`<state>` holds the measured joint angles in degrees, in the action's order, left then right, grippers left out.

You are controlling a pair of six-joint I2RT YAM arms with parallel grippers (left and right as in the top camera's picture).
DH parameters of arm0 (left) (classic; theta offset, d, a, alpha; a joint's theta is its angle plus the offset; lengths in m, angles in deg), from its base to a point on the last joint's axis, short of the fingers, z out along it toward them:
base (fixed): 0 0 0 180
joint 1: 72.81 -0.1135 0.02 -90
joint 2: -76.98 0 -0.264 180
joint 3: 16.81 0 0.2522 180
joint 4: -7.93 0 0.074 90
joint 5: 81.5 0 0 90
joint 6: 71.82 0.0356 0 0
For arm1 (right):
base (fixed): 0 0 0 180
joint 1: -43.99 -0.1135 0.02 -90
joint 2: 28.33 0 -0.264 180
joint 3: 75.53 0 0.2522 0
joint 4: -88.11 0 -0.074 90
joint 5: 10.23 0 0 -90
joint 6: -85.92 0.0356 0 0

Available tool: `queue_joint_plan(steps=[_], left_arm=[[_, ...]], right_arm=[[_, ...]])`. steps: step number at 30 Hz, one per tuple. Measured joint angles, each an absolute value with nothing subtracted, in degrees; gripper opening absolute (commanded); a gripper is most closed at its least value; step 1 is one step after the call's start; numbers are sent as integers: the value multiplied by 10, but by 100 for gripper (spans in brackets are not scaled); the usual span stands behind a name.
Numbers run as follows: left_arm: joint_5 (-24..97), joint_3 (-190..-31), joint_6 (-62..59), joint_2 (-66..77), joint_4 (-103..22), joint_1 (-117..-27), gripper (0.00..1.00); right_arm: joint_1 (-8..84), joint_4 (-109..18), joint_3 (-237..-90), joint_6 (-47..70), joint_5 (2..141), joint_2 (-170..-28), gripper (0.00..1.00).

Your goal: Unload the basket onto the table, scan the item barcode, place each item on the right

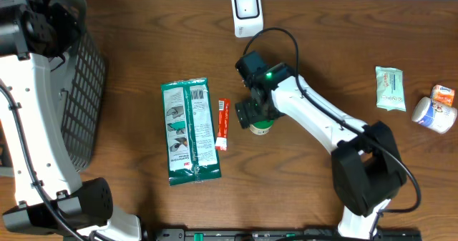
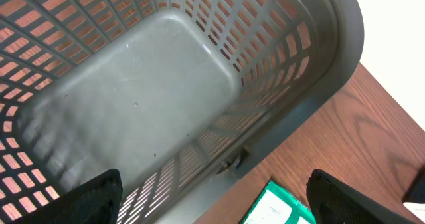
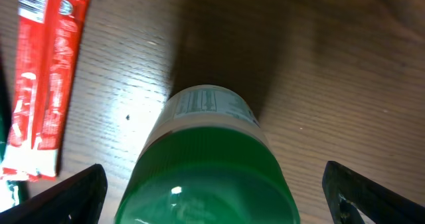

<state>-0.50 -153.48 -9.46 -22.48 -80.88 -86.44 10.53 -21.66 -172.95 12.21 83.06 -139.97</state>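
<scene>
The green-capped bottle (image 3: 211, 159) sits on the wooden table (image 1: 129, 26) near its middle, apparently upright with its cap towards the wrist camera. It is probably the item to be scanned. Its white body carries a panel of fine print, and a barcode can be made out.

The right gripper (image 3: 218, 193) hangs directly over the cap with its jaws spread wide, one finger on each side and neither touching. That straddle suits a grasp from above across the cap or shoulder, so the step in hand looks like the approach to the pick, with nothing held yet.

Just beside the bottle on the left lies a red stick packet (image 1: 222, 124). It is close enough that the finger on that side could nudge it on the way down. Beyond it lies a flat green 3M pouch (image 1: 189, 130), well clear of the grasp.

The white barcode scanner (image 1: 247, 12) stands at the far edge of the table, almost in line with the bottle. A lift and a short carry should therefore bring the label before it, though the bottle may need turning.

The left gripper (image 2: 222, 199) hovers with its jaws apart over the empty grey basket (image 2: 332, 44) at the left edge, out of the right arm's way. Scanned goods are likely meant to go there. A wipes pack (image 1: 390, 88) and a small white container (image 1: 434, 114) wait at the right.
</scene>
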Motion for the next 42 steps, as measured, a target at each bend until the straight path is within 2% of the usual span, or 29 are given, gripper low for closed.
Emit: queue_joint_plan(steps=[3, 6, 8, 14, 21, 26, 29, 30, 34, 37, 39, 42], left_arm=[[-5, -1535, -95, -225, -809, -864, 88], [-5, -1535, -95, -225, -809, -864, 88], [-5, -1535, -95, -225, -809, -864, 88], [-5, -1535, -95, -225, -809, -864, 88], [-5, -1535, -95, -225, -809, -864, 88], [-5, -1535, -95, -225, -809, -864, 89], [-5, -1535, -95, -225, -809, -864, 88], [-5, -1535, -95, -225, -809, -864, 88], [-5, -1535, -95, -225, -809, -864, 88], [-5, -1535, -95, -225, -809, -864, 88], [-5, -1535, -95, -225, -809, -864, 88], [-5, -1535, -95, -225, -809, -864, 88]], right_arm=[[105, -216, -1729, 125, 831, -1415, 94], [105, -216, -1729, 136, 831, -1424, 83], [105, -216, -1729, 138, 831, -1425, 81], [105, -202, -1729, 139, 821, -1425, 83], [105, -203, -1729, 148, 814, -1425, 70], [105, -203, -1729, 194, 810, -1425, 70], [105, -203, -1729, 221, 809, -1425, 76], [105, -203, -1729, 225, 809, -1425, 85], [105, -204, -1729, 243, 808, -1425, 85], [105, -204, -1729, 253, 808, -1425, 79], [105, -204, -1729, 260, 808, -1425, 63], [105, -204, -1729, 269, 807, -1425, 54]])
